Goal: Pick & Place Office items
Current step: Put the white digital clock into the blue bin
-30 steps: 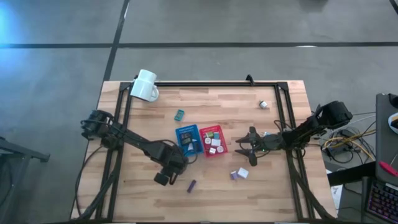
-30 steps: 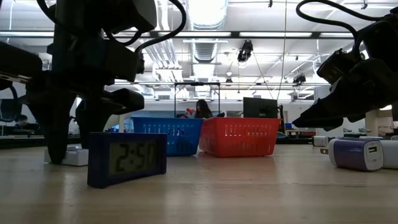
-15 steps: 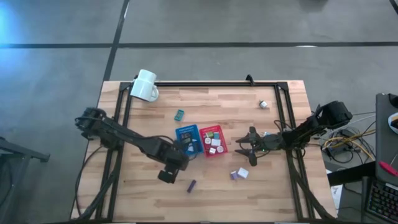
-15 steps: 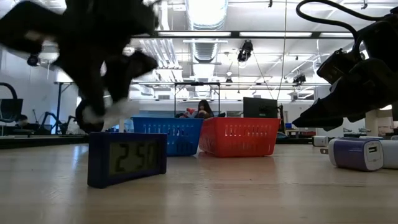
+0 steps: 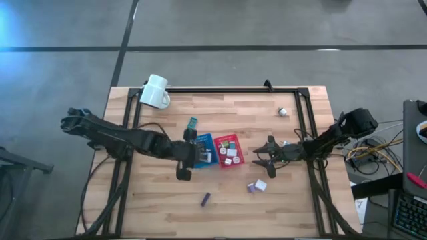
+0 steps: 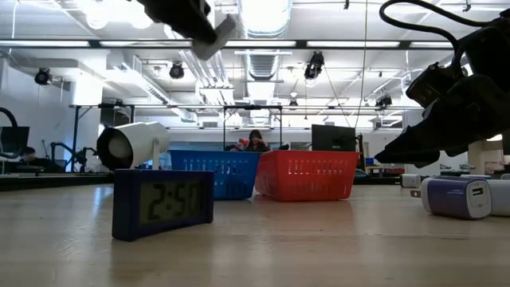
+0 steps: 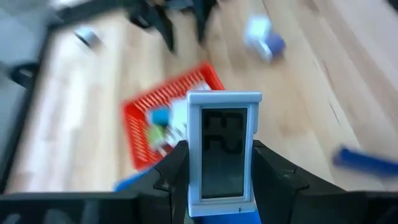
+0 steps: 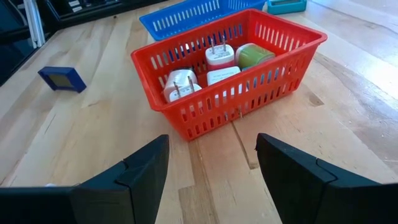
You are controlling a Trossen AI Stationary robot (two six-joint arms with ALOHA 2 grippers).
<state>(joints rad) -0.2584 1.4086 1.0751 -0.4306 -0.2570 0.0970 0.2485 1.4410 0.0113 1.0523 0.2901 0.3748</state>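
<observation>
the wooden surface (image 5: 160, 207) carries everything, with a white mug (image 5: 155, 91) at its far left corner. the left arm reaches in from the left, and the left gripper (image 7: 217, 163) hovers above the blue tray (image 5: 197, 142) near the middle, its jaws pinching a small white digital clock (image 7: 224, 152) held upright between the two dark fingers (image 7: 171, 174). the right arm comes in from the right edge, and the right gripper (image 8: 211, 171) waits just right of the red tray (image 8: 227, 93), jaws spread and holding nothing. the red tray stands touching the right side of the blue one and holds white plug adapters (image 8: 219, 55) and a green piece (image 8: 250, 55). loose office items lie around: a dark blue clock (image 6: 162, 202) on the near side of the trays, a teal piece (image 5: 192, 122) just beyond the blue tray, a purple and white charger pair (image 5: 257, 186) to the near right, and a tiny white piece (image 5: 283, 112) far right.
</observation>
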